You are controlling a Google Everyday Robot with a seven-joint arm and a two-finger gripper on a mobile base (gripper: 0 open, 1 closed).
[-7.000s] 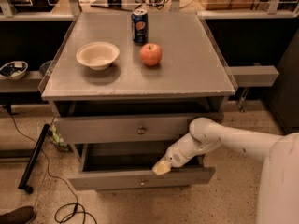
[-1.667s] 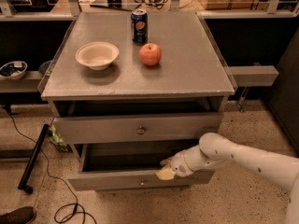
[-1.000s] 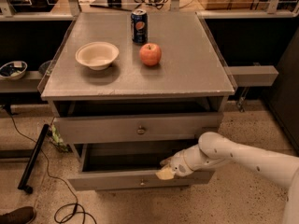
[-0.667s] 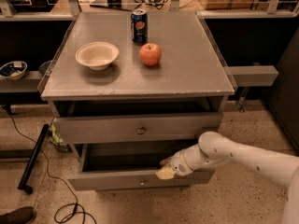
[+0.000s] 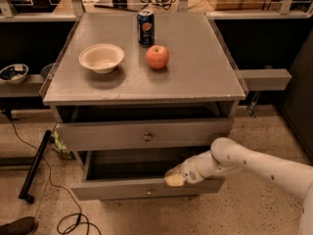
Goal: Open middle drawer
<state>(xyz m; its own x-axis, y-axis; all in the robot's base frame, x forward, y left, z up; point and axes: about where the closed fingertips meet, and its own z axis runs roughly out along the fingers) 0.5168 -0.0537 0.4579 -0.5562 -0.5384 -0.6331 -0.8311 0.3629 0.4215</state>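
The middle drawer is pulled well out of the grey cabinet. Its dark inside shows behind a long, low front panel with a small round knob at the centre. My gripper rests against the top edge of that panel, just right of the knob. The white arm reaches in from the lower right. Above it sits the upper drawer with its own knob, and a dark gap shows under the tabletop.
On the cabinet top stand a white bowl, a red apple and a blue soda can. A black bar and cables lie on the floor at left. A grey ledge juts out at right.
Since seven seconds ago the arm's forearm has swung lower and rightward, while the gripper stays at the drawer's front edge. Over the last two seconds the gripper has moved only slightly.
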